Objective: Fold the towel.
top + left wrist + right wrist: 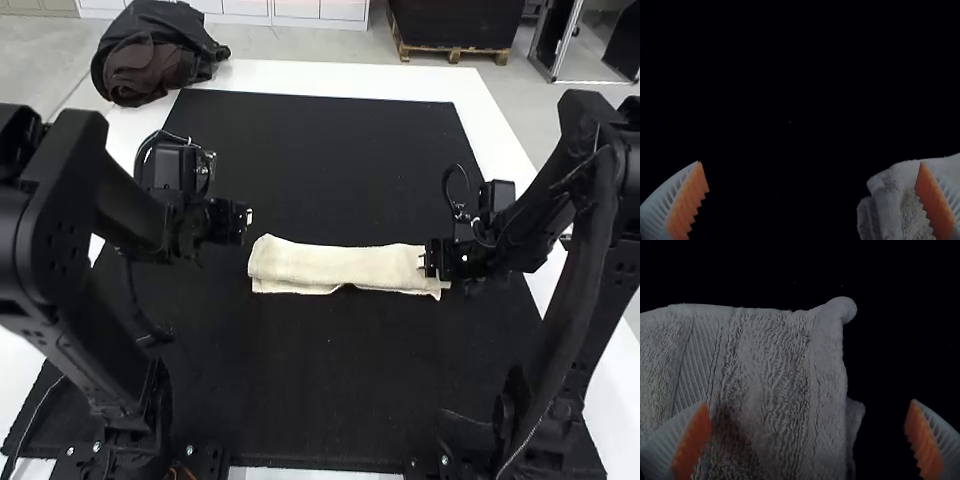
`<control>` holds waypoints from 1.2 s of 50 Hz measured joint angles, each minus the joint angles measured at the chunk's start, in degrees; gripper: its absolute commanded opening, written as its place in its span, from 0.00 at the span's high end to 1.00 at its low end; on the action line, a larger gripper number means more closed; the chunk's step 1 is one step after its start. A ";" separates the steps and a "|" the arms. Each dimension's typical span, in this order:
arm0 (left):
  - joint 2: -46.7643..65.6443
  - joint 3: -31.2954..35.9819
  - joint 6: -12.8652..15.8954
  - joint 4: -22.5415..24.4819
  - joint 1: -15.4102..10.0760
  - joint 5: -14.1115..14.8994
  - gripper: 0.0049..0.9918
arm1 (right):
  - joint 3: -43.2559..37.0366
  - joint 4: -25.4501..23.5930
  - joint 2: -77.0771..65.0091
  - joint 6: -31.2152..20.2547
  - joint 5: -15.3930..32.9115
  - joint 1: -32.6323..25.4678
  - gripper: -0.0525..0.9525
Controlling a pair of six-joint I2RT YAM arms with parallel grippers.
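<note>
A cream towel lies as a long, narrow folded strip across the mat's middle, its layers slightly offset along the near edge. My left gripper is beyond and just left of the towel's left end. In the left wrist view, my left gripper is open, with one finger over the corner of the towel. At the strip's right end is my right gripper. The right wrist view has my right gripper open above the end of the towel, one finger over the cloth and the other beyond its edge.
The black mat covers most of the white table. A dark bag with brown cloth sits at the table's far left corner. Black mat lies both beyond and nearer than the towel, between the two arms.
</note>
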 measured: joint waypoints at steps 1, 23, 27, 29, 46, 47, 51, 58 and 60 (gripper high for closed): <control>-0.31 0.00 0.00 -0.11 -0.02 0.00 0.02 | 0.00 0.09 0.00 0.02 0.00 0.00 0.08; -2.71 0.00 -0.02 -2.05 1.05 0.02 0.02 | 1.16 1.88 2.73 0.44 0.83 0.28 0.97; -2.80 0.00 -0.20 -2.16 2.45 0.11 0.02 | 1.16 1.79 2.73 0.42 0.76 0.28 0.97; -2.82 0.00 -0.22 -2.29 3.13 0.22 0.02 | 1.20 1.64 2.73 0.42 0.74 0.26 0.97; -2.82 0.00 -0.24 -2.58 6.14 0.48 0.02 | 1.36 -4.83 -3.15 1.86 -0.96 0.20 0.97; -2.82 0.00 -0.24 -2.58 6.14 0.50 0.02 | 1.36 -5.27 -3.82 1.92 -1.16 0.20 0.97; -2.82 0.00 -0.24 -2.58 6.14 0.61 0.02 | 1.38 -7.06 -6.34 2.29 -1.73 0.20 0.97; -2.82 0.00 -0.24 -2.60 6.14 0.66 0.02 | 1.60 -9.29 -9.27 2.75 -2.51 0.20 0.97; -2.82 0.02 -0.24 -2.60 6.14 0.66 0.02 | 1.92 -9.84 -9.66 2.97 -2.75 0.20 0.97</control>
